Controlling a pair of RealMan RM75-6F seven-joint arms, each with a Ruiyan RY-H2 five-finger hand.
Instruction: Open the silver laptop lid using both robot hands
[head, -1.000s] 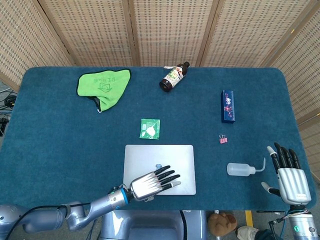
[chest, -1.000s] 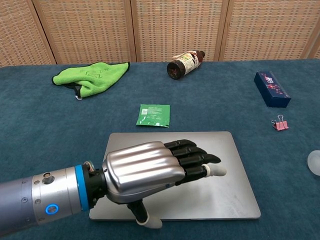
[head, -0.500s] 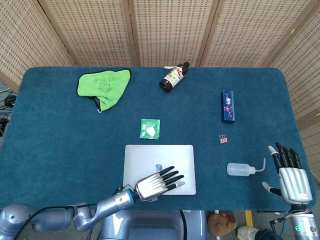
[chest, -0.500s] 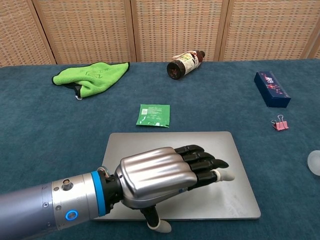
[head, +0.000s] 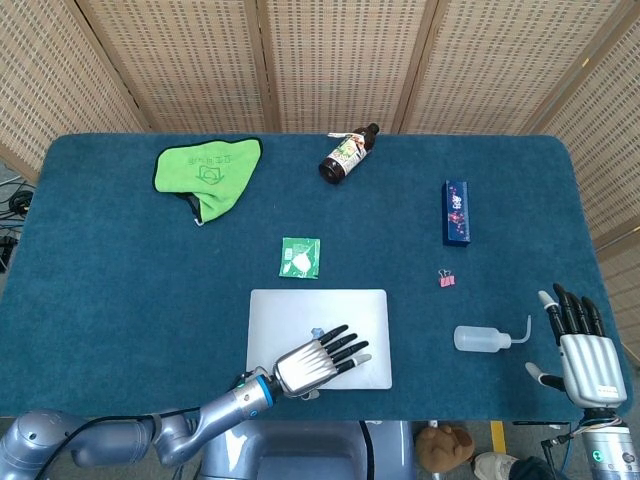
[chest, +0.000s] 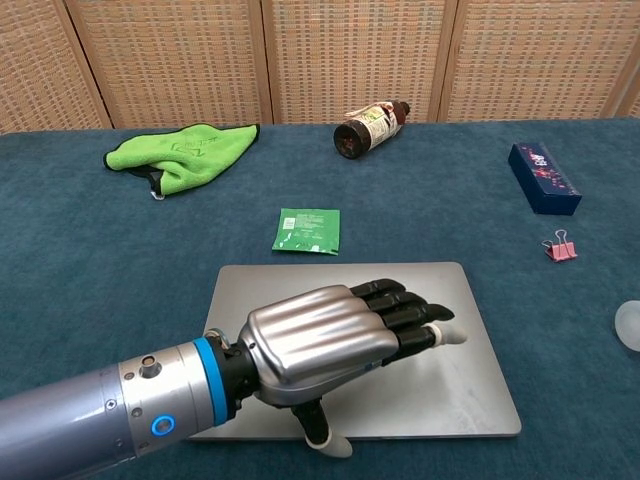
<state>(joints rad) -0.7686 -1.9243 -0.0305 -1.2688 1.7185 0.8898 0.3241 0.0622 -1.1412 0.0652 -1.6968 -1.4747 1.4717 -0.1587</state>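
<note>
The silver laptop (head: 300, 315) (chest: 440, 385) lies flat with its lid closed near the table's front edge. My left hand (head: 313, 361) (chest: 330, 342) hovers palm down over the lid's front half, fingers stretched toward the right and apart, thumb hanging below the front edge; it holds nothing. My right hand (head: 582, 350) stands open at the table's front right corner, fingers pointing away from me, well apart from the laptop. The chest view does not show the right hand.
A clear squeeze bottle (head: 482, 337) lies between the laptop and my right hand. Behind the laptop are a green sachet (head: 300, 256), a pink binder clip (head: 446, 278), a dark blue box (head: 456, 211), a brown bottle (head: 347, 153) on its side and a green cloth (head: 206, 171).
My left hand has slid a little to the right and away from the front edge over the lid. The right hand has barely moved. The lid stays closed.
</note>
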